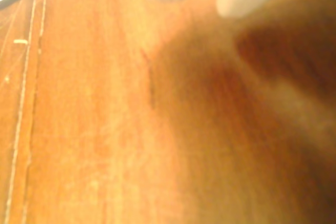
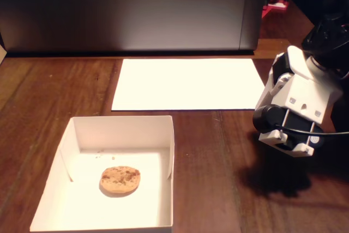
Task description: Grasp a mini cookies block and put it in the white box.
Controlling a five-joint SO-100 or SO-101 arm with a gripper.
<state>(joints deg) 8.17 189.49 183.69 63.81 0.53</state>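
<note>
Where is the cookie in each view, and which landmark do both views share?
Wrist view: the cookie is not in it; only blurred wooden table and pale, out-of-focus shapes at the top edge.
Fixed view: the cookie lies inside the white box, lower left, near the centre of its floor.
Shared landmark: the wooden table.

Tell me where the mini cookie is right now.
In the fixed view, the mini cookie lies flat on the floor of the white box at lower left, near the middle, well away from the arm at right. The wrist view doesn't show it.
</note>
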